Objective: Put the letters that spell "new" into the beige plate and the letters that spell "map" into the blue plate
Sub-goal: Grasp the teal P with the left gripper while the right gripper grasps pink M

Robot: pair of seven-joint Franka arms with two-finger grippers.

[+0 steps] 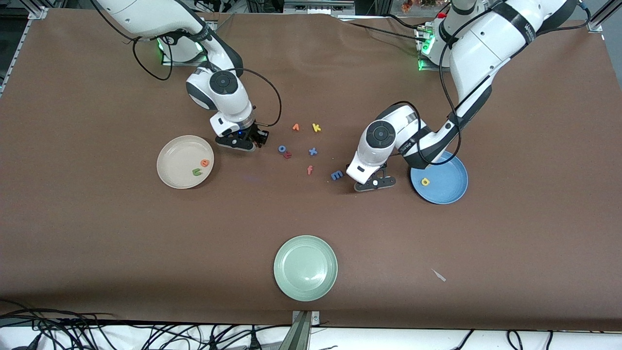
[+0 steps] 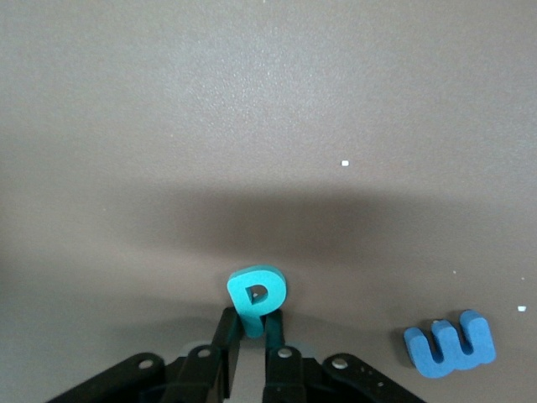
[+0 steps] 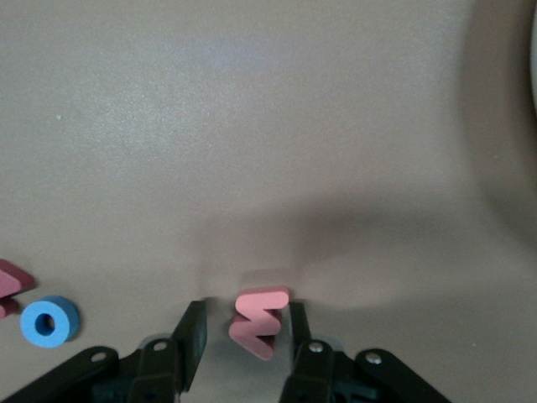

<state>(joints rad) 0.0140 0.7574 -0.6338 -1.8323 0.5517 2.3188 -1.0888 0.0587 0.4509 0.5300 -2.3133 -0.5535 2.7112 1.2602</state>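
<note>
Honestly, I fear my left claw point(image 2: 249, 336), pinching only the p's point(image 2: 257, 297) stem, drops it, while my right claw point(image 3: 243, 336) stands apart around the w point(image 3: 258, 321).

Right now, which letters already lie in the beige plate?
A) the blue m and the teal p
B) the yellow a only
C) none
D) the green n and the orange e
D: the green n and orange e lie in the beige plate.
</note>
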